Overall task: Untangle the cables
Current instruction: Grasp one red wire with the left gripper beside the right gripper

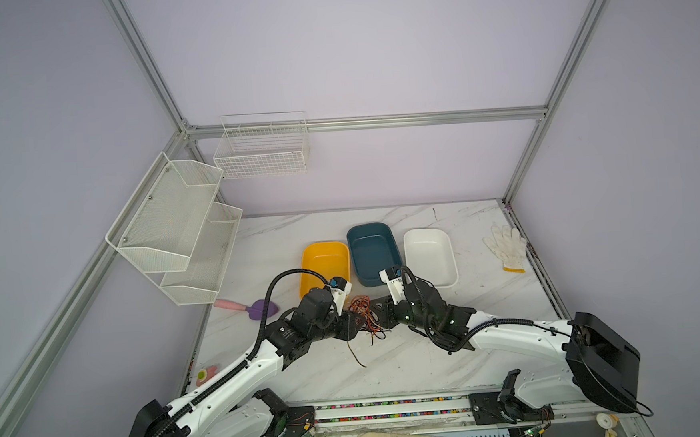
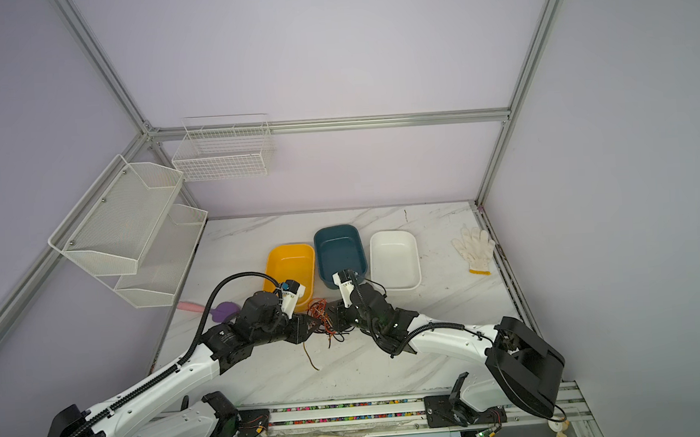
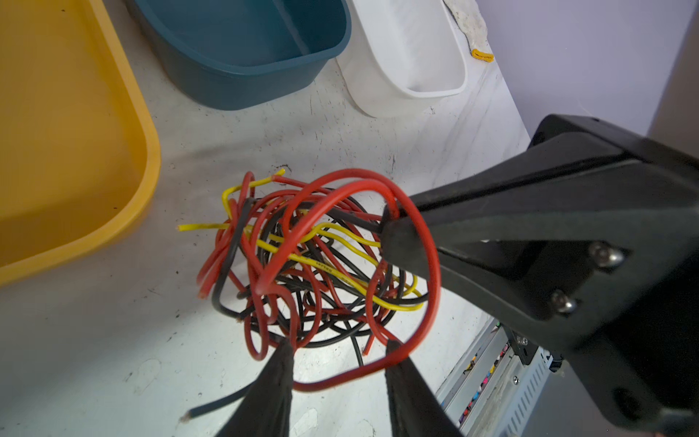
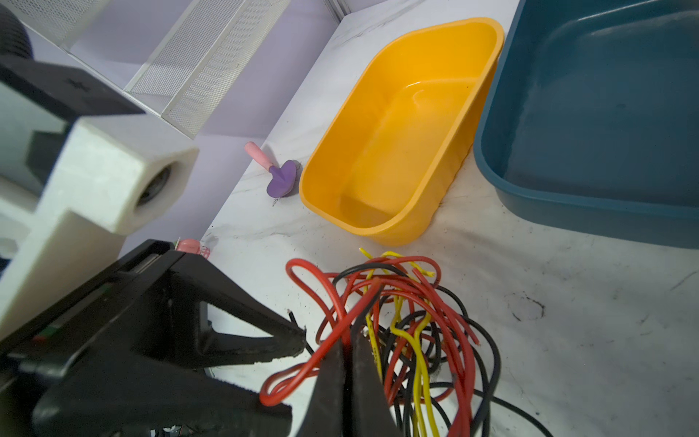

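Observation:
The cables [image 1: 364, 315] [image 2: 323, 317] are a tangle of thin red, black and yellow wires on the marble table between my two grippers. In the left wrist view the tangle [image 3: 321, 261] hangs partly lifted. My right gripper [image 3: 391, 223] [image 4: 350, 336] is shut on a red cable at the tangle's top. My left gripper [image 3: 339, 343] stands open, its fingertips at the tangle's near edge, and a big red loop runs across the gap between them. One loose brownish-yellow cable [image 1: 356, 354] end hangs from the tangle toward the front.
A yellow bin [image 1: 325, 256], a teal bin [image 1: 373, 247] and a white bin [image 1: 429, 252] stand in a row just behind the tangle. A white glove [image 1: 506, 245] lies at the back right. A purple-and-pink scoop [image 1: 247, 307] lies at the left, below the mesh shelves [image 1: 174, 230].

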`<state>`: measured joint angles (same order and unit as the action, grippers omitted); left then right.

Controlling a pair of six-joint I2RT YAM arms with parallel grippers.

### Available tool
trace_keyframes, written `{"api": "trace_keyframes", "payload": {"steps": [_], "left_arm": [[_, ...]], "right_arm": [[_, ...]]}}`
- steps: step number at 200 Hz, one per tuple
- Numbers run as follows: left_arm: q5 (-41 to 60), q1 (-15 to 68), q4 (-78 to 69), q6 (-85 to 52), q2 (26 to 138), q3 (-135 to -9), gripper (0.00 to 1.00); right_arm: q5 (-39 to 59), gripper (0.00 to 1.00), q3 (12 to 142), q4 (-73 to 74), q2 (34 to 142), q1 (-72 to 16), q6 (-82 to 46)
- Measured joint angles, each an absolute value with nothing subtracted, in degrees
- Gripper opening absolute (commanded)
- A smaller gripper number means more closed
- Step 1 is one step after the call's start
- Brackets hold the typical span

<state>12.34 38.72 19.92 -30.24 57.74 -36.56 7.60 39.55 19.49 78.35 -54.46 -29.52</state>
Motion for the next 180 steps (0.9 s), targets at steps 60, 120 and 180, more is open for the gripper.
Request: {"api": "trace_keyframes", "payload": {"steps": [60, 120, 180], "left_arm": [[11.3, 38.8, 21.4, -29.0, 57.7, -36.6, 0.19], [10.6, 38.8, 22.2, -28.6, 56.5, -37.0, 0.00], [10.6, 38.8, 24.1, -29.2, 50.4, -37.1, 0.00]], "right_arm": [[8.0, 0.00, 39.6, 19.2, 78.3, -54.8, -29.5], [7.3, 0.00, 39.6, 18.2, 78.3, -55.0, -29.6], [4.3, 0.00, 39.6, 17.8, 77.9, -55.1, -30.7]]}}
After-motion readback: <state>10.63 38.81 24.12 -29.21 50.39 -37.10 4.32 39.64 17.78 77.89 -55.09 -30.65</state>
